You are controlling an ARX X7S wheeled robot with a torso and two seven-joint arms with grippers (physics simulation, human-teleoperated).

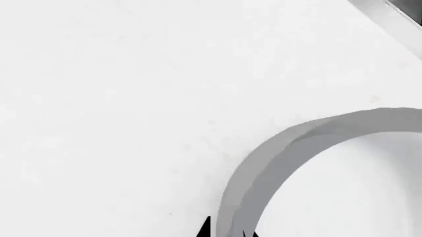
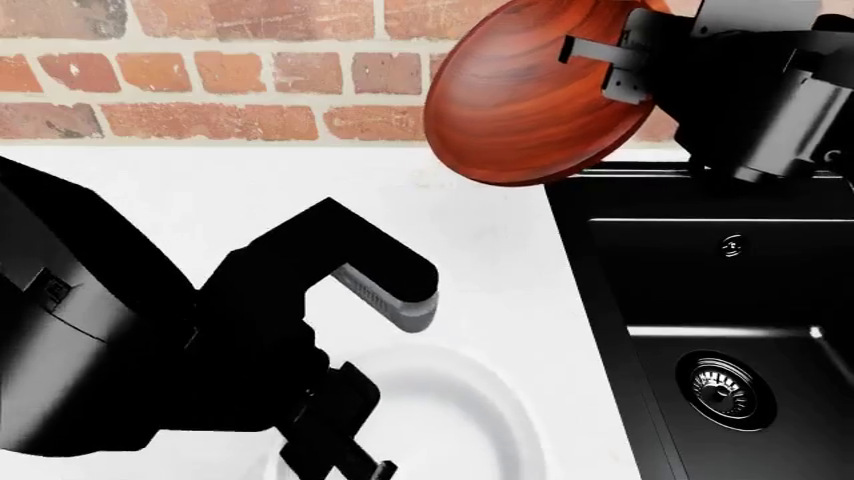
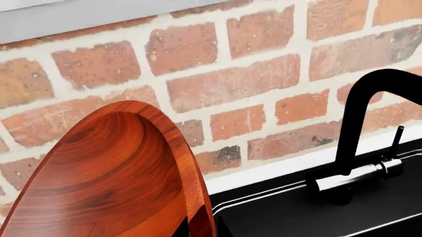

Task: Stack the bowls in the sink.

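Observation:
My right gripper [image 2: 611,62] is shut on the rim of the reddish-brown wooden bowl [image 2: 534,90], holding it in the air, tilted on edge, over the back left corner of the black sink [image 2: 694,280]. In the right wrist view the wooden bowl [image 3: 112,182] fills the lower left, and the right gripper [image 3: 197,231] pinches its rim. The white bowl [image 2: 454,420] sits on the white counter [image 2: 267,180], left of the sink. My left gripper [image 2: 354,455] grips its near left rim. In the left wrist view the left gripper [image 1: 228,232] straddles the white bowl's wall [image 1: 277,163].
A round metal drain [image 2: 727,388] lies in the sink's deep part, below a stepped ledge. The tall black faucet [image 3: 359,123] stands at the sink's back, against the brick wall [image 2: 200,70]. My left arm covers the counter's lower left.

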